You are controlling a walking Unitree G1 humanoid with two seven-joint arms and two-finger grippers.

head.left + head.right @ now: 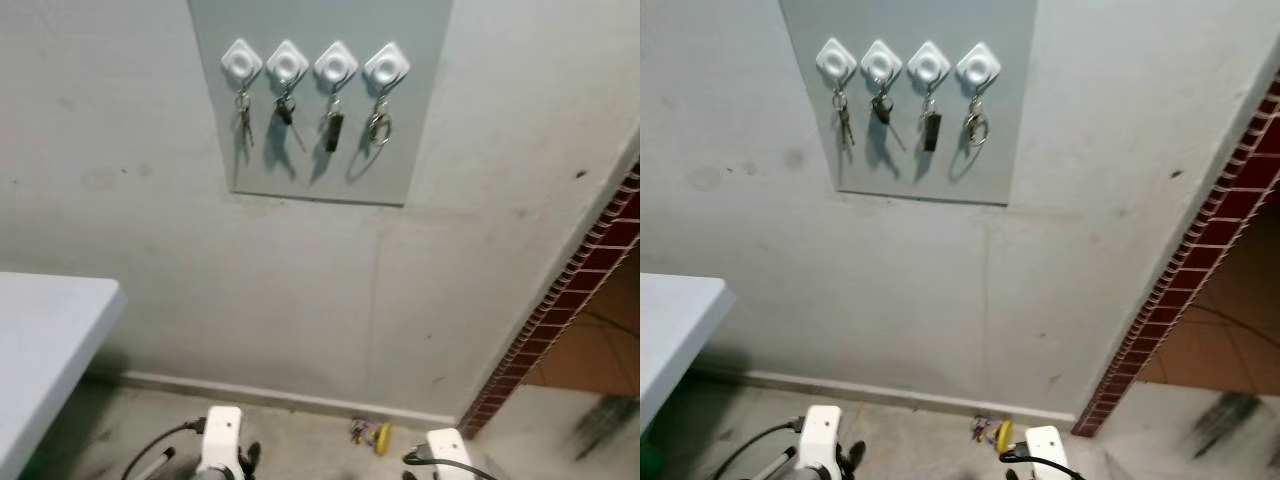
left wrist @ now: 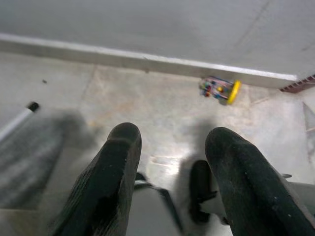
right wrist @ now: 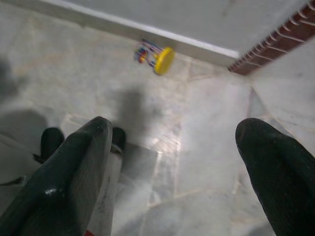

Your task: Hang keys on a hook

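grey panel (image 1: 320, 150) fixed on a pale wall (image 1: 150, 200), carrying four white diamond-shaped hooks (image 1: 312, 64) in a row. each hook has something hanging from it: a small bunch of keys (image 1: 243, 118) on the leftmost hook, a dark-headed key (image 1: 286, 113) on the second, a dark rectangular fob (image 1: 333, 130) on the third, a metal ring or clip (image 1: 379, 126) on the rightmost. all four hang against the panel, apart from each other.

on the floor (image 1: 300, 440) at the foot of the wall, just beside the skirting strip (image 1: 250, 392), lies a small colourful item with a yellow disc (image 1: 374, 435); looks like a keyring bundle, too small to be sure. brick-edged opening (image 1: 560, 320) to the right, corner of a white table (image 1: 45, 340) to the left.

both arms hang low, wrists at the bottom of the head views. left gripper (image 2: 172, 167) points down at the floor, fingers spread apart, nothing between them; the yellow item sits beyond the fingertips, well apart. right gripper (image 3: 179, 162) also points at the floor, fingers wide apart and empty, the yellow item (image 3: 156, 56) beyond them near the skirting. the robot's dark feet show under the fingers in both wrist views.
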